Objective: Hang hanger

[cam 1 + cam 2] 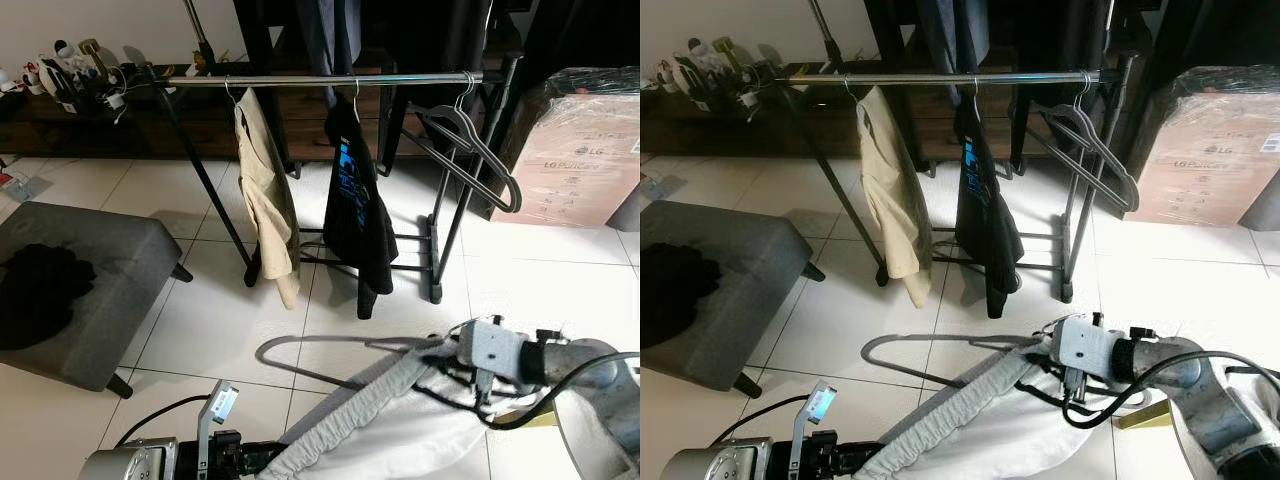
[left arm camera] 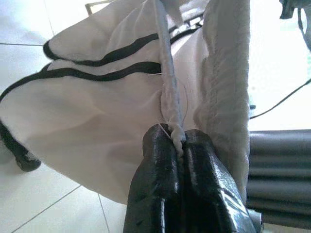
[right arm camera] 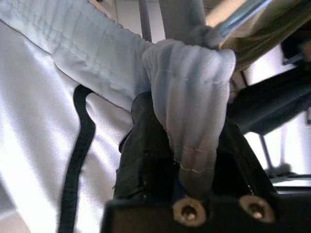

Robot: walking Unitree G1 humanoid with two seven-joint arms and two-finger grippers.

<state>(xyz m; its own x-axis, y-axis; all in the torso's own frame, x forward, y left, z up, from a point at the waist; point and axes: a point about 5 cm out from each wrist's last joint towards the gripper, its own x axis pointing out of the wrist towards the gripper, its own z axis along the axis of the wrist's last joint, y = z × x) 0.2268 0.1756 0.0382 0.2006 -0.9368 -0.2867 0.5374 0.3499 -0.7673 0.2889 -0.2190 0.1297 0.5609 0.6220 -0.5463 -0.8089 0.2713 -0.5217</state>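
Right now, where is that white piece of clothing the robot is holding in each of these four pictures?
Left eye view: white garment at bottom centre, stretched between both grippers, below the clothes rail.
Right eye view: same garment at bottom centre, under the rail.
Left wrist view: garment spreads ahead of the left gripper, which pinches an edge.
Right wrist view: its bunched waistband sits in the right gripper.
Shared landmark: the garment's black trim.

Grey hanger carries white garment, held low.
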